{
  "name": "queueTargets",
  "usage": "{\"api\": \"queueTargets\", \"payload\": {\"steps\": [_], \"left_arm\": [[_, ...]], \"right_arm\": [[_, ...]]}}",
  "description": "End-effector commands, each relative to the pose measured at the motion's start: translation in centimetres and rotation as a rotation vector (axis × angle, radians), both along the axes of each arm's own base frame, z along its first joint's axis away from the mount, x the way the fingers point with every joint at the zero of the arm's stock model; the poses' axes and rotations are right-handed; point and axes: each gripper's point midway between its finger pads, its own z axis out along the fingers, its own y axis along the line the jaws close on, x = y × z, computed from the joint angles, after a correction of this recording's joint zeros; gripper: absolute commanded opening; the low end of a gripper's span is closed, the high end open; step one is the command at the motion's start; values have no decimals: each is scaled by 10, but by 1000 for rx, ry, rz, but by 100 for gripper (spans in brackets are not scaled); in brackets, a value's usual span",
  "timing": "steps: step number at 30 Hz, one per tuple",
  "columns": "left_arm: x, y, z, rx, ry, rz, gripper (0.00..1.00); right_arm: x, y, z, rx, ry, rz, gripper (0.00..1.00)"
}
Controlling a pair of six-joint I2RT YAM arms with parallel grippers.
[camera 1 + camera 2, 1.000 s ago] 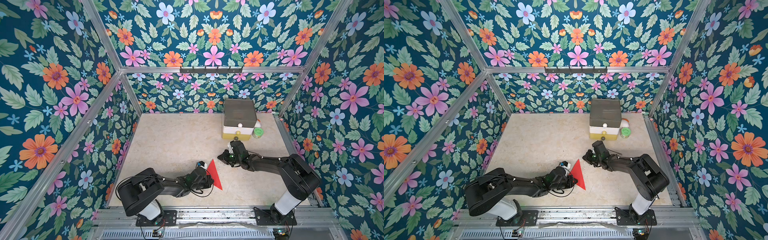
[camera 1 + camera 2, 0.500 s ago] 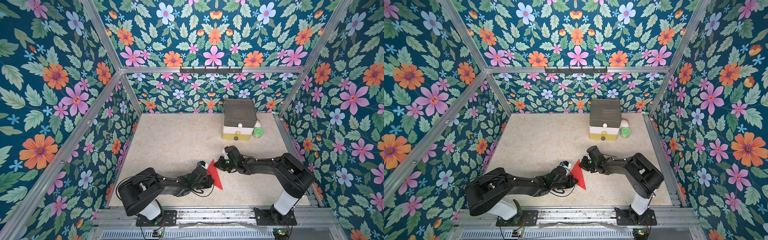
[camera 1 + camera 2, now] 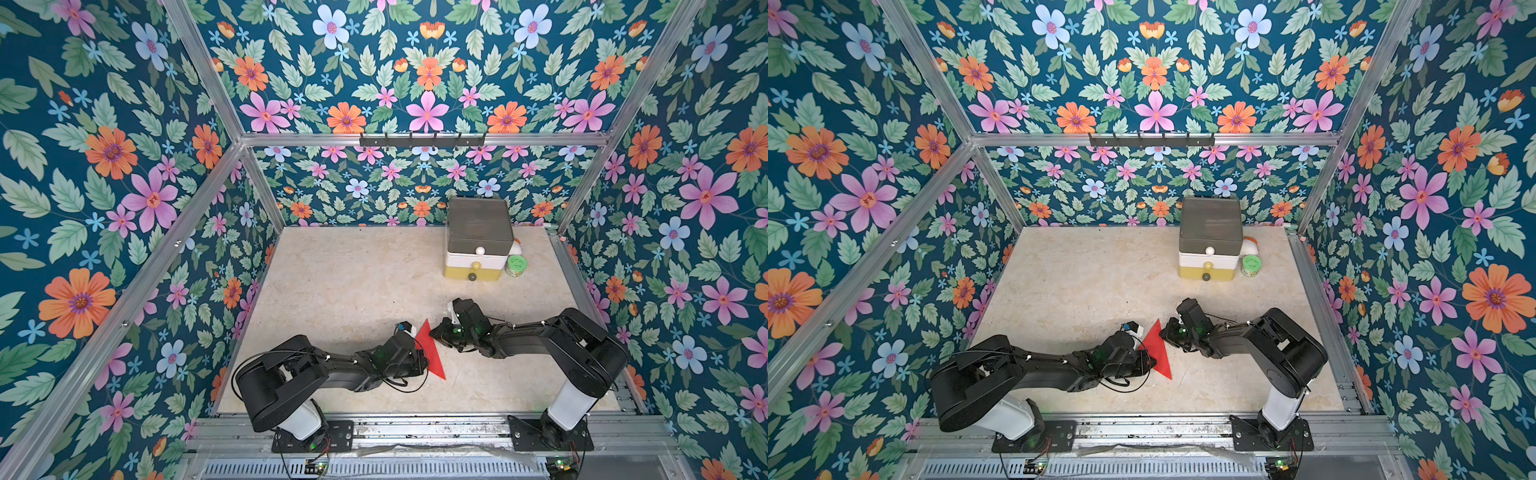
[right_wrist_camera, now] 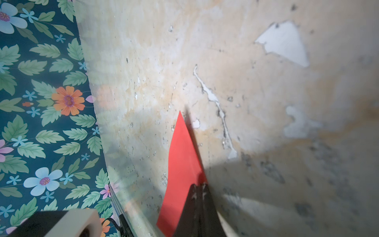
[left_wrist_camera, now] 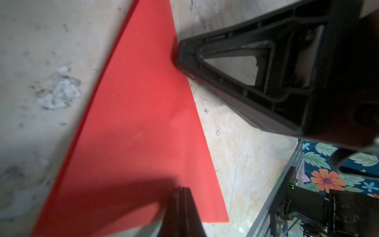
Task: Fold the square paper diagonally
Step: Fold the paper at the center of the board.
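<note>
Progress: the square paper [image 3: 430,353] lies as a flat red triangle on the surface [image 3: 353,282] between both arms, diagonal fold made | left fingers [image 5: 178,205]: closed, empty, tips on its face | right fingers [image 4: 194,205]: closed, empty, at its edge | remaining: seemingly only firming the crease

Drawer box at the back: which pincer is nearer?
Right. The right pincer, shut at the red paper edge, lies in front of the drawer box. The left pincer, also shut, rests on the paper, farther from the box.
</note>
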Motion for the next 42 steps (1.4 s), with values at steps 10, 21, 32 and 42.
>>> {"api": "queueTargets", "payload": {"steps": [10,21,32,42], "left_arm": [[64,2,35,44,-99,166,0],[83,-24,35,-91,-128,135,0],[87,-9,1,-11,-71,165,0],[80,-4,-24,18,-17,161,0]], "right_arm": [[-15,-18,-21,-79,80,-35,0],[-18,-19,-26,-67,90,-42,0],[-18,-19,-30,-69,94,-42,0],[-26,-25,-31,-77,100,-41,0]]}}
